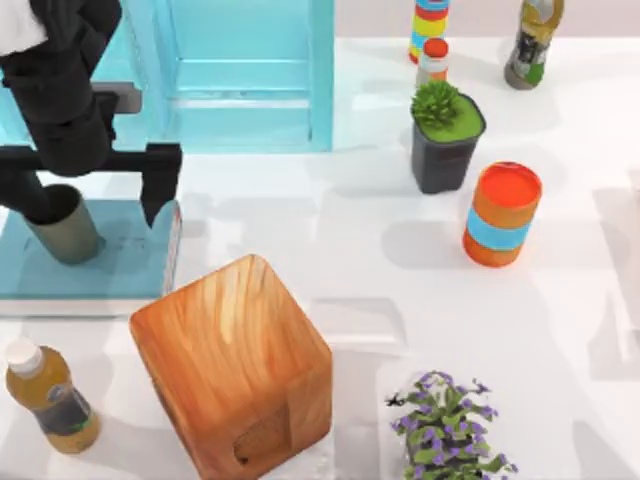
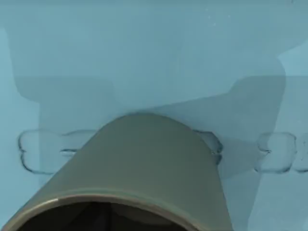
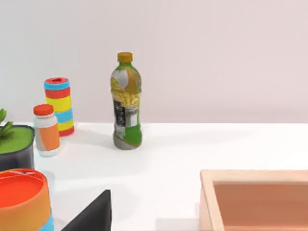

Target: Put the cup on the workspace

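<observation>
Standing on the teal slab (image 1: 120, 262) at the left side of the table (image 1: 380, 270), the cup (image 1: 62, 224) is olive-grey, with no handle, and it leans a little. The left gripper (image 1: 90, 195) is just above it, with its black fingers spread wide: one finger (image 1: 160, 185) hangs over the right edge of the slab, apart from the cup, and the other finger meets the cup's rim on the left side, so the gripper is released and not clamped on the cup. In the left wrist view the cup (image 2: 139, 168) is very close to the camera, with its dark inside visible, and teal surface behind it.

Behind the slab is a light-blue cabinet (image 1: 250, 75). A wooden block (image 1: 235, 365) stands near the slab, toward the front, and a bottle with a white cap (image 1: 50, 397) stands at the front left. On the right half of the table are a black plant pot (image 1: 446, 135), an orange can with a blue band (image 1: 502, 214) and a plant with purple flowers (image 1: 450, 425).

The right wrist view shows a green bottle (image 3: 126, 108), a striped can (image 3: 58, 106) and a small white bottle (image 3: 46, 130). Whether the right gripper is released or clenched, I cannot tell.
</observation>
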`<action>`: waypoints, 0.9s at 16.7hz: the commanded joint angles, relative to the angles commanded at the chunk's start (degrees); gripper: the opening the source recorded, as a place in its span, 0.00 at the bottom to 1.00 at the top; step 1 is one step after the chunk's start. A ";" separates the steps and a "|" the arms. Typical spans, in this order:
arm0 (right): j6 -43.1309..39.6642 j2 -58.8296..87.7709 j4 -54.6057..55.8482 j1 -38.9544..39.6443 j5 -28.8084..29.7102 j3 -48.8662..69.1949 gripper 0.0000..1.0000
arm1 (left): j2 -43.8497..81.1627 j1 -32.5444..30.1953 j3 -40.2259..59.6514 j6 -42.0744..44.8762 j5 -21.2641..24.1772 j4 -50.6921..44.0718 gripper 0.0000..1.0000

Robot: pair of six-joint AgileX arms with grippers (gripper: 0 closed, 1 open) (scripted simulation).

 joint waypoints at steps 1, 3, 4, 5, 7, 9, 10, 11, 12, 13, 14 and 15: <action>0.00 0.00 0.00 0.00 0.00 0.00 1.00 | 0.02 0.01 -0.67 0.00 0.00 0.68 1.00; 0.00 0.00 0.00 0.00 0.00 0.00 1.00 | 0.03 0.01 -0.77 0.00 0.00 0.78 1.00; 0.00 0.00 0.00 0.00 0.00 0.00 1.00 | 0.03 0.01 -0.77 0.00 0.00 0.78 1.00; 0.00 0.00 0.00 0.00 0.00 0.00 1.00 | 0.03 0.01 -0.77 0.00 0.00 0.78 1.00; 0.00 0.00 0.00 0.00 0.00 0.00 1.00 | 0.03 0.01 -0.77 0.00 0.00 0.78 0.85; 0.00 0.00 0.00 0.00 0.00 0.00 1.00 | 0.03 0.01 -0.77 0.00 0.00 0.78 0.70; 0.00 0.00 0.00 0.00 0.00 0.00 1.00 | 0.03 0.01 -0.77 0.00 0.00 0.78 0.62; 0.00 0.00 0.00 0.00 0.00 0.00 1.00 | 0.03 0.01 -0.77 0.00 0.00 0.78 0.55; 0.00 0.00 0.00 0.00 0.00 0.00 1.00 | 0.03 0.01 -0.77 0.00 0.00 0.78 0.47; 0.00 0.00 0.00 0.00 0.00 0.00 1.00 | 0.03 0.01 -0.77 0.00 0.00 0.78 0.40; 0.00 0.00 0.00 0.00 0.00 0.00 1.00 | 0.03 0.01 -0.77 0.00 0.00 0.78 0.32; 0.00 0.00 0.00 0.00 0.00 0.00 1.00 | 0.03 0.01 -0.77 0.00 0.00 0.78 0.25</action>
